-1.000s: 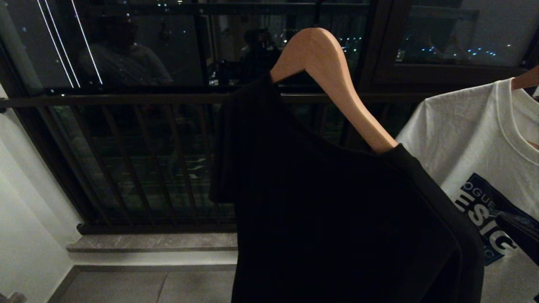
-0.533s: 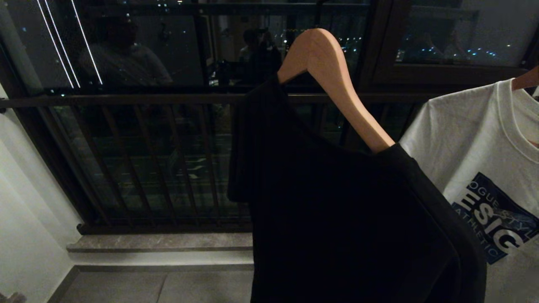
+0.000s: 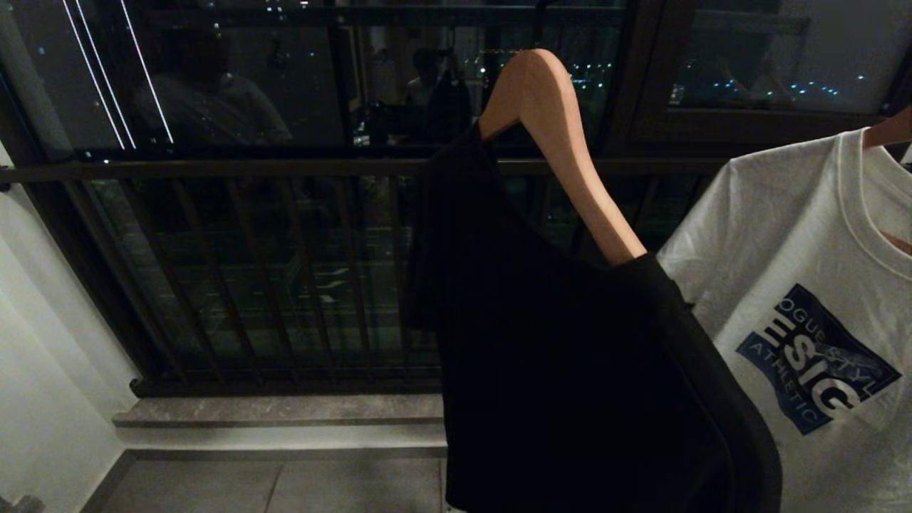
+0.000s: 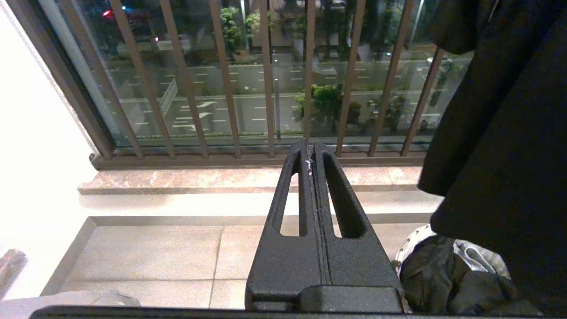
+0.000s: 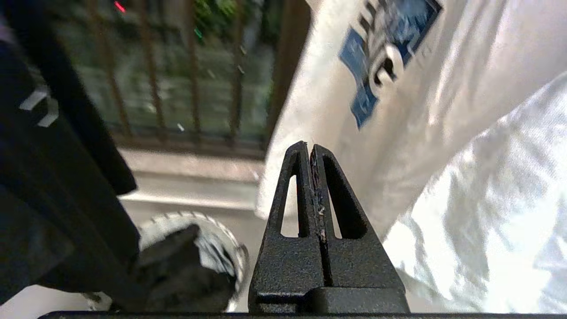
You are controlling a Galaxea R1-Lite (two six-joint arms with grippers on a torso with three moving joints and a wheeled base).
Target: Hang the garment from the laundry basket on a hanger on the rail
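Note:
A black garment hangs on a wooden hanger whose dark hook runs up out of the head view. The rail is out of view. Neither arm shows in the head view. My left gripper is shut and empty, held low beside the black garment and the laundry basket, which holds dark clothes. My right gripper is also shut and empty. It sits between the black garment and a white T-shirt, above the laundry basket.
A white T-shirt with a blue print hangs on a second hanger at the right, close to the black garment. Behind stand a dark balustrade and window glass, with a stone sill below. A white wall closes the left side.
The black garment and its hanger have swung to the right, narrowing in view. The white T-shirt has shifted left. The dark gripper at the right edge has left the head view.

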